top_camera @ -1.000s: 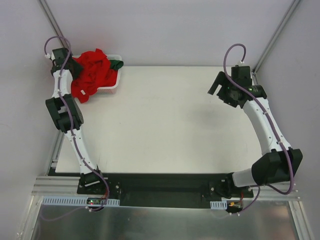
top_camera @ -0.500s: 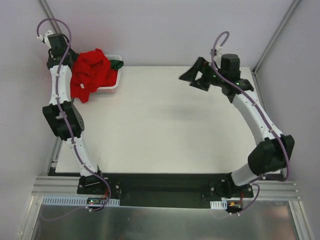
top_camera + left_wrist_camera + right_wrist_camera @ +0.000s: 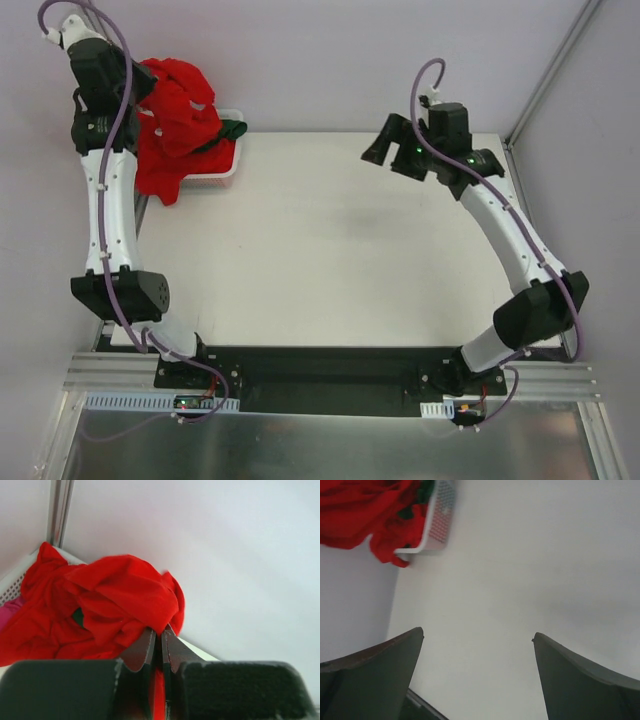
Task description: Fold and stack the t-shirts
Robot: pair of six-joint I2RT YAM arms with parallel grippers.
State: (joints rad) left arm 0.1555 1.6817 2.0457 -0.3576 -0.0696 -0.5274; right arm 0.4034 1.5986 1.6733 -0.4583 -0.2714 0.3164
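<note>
A heap of red t-shirts fills the white basket at the table's far left corner, with a dark green shirt at its right side. My left gripper is shut on a red t-shirt and holds it lifted above the basket, cloth pinched between the jaws. The shirt hangs down into the heap. My right gripper is open and empty, held above the table's far right part. In the right wrist view the red shirts and the basket show at the top left.
The white table spreads between the arms. Grey walls and metal frame posts close in the back and sides. A black mounting rail runs along the near edge.
My left gripper has risen and pulled a red shirt up out of the basket heap. My right gripper has swung left from the far right edge and is still moving.
</note>
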